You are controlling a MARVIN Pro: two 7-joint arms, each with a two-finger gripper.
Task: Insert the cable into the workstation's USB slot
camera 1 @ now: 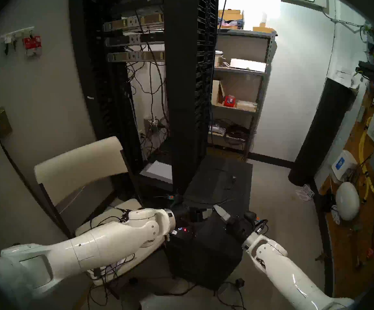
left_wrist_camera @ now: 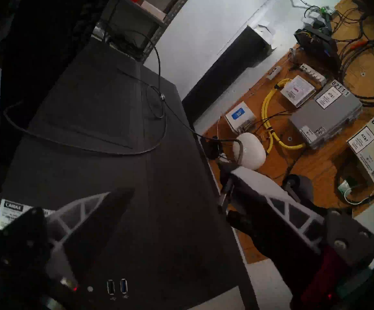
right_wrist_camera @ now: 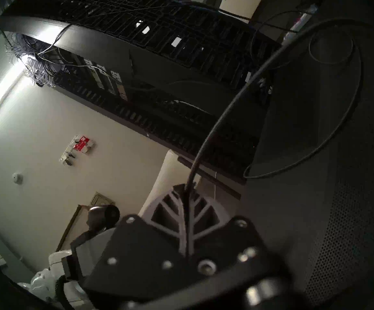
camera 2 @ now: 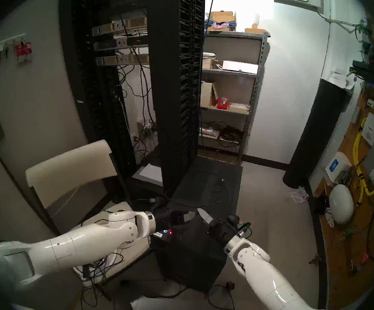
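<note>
the right gripper (right_wrist_camera: 187, 191) is clenched on the cable (right_wrist_camera: 221, 115), its two white lattice fingers (right_wrist_camera: 170, 211) pressed together with the dark cord pinched between them and rising out past the tips. from there the cable arcs up and curls in a wide loop over the flat top of the workstation (right_wrist_camera: 315, 191). in the left wrist view the same cable (left_wrist_camera: 87, 146) lies in slack curves on the workstation (left_wrist_camera: 159, 213), a small silvery fitting (left_wrist_camera: 162, 96) partway along it, before running off the far edge. the left gripper (left_wrist_camera: 177, 188) stands released, its fingers (left_wrist_camera: 85, 209) spread wide above the black case, one over the top panel and the other out past the edge. near the bottom of that view, two usb slots (left_wrist_camera: 117, 286) sit side by side on the case, next to a red light (left_wrist_camera: 76, 288). a white sticker (left_wrist_camera: 11, 213) shows beside the left finger. from the head camera, both arms meet over the workstation (camera 1: 204, 253), which stands on the floor in front of a tall black server rack (camera 1: 188, 79), with a pale chair (camera 1: 78, 166) on the left.
</note>
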